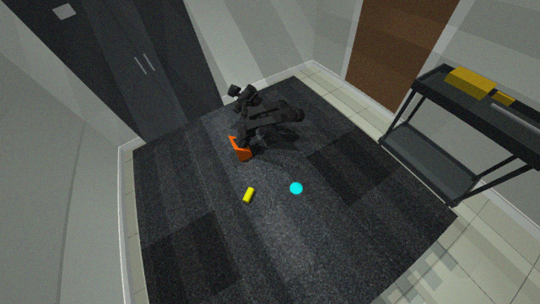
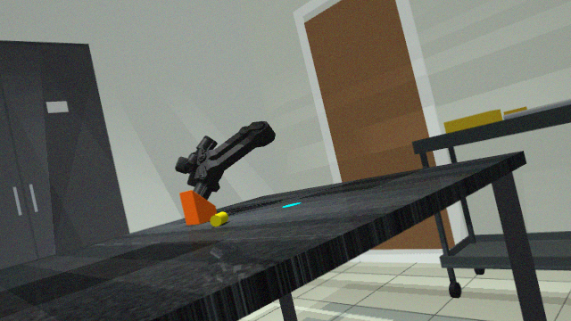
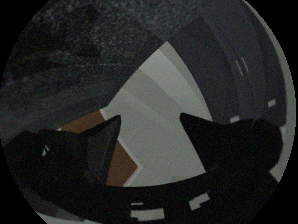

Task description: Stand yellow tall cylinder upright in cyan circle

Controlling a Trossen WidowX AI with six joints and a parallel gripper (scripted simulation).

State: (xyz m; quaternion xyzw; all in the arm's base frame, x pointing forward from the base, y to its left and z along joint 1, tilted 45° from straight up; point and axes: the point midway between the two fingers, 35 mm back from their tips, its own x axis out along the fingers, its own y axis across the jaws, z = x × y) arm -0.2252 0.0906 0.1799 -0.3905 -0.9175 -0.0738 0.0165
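Observation:
The yellow tall cylinder lies on its side on the dark table top. The cyan circle is a flat disc on the table, to the right of the cylinder and apart from it, with nothing on it. My gripper is open and empty, raised above the table and well away from both. In the wrist view the fingers stand wide apart, with wall between them; neither cylinder nor circle shows there.
An orange wedge-shaped block stands on the table beside the arm's base, between the base and the cylinder in the top view. A dark cabinet and a cart with yellow boxes stand beyond the table.

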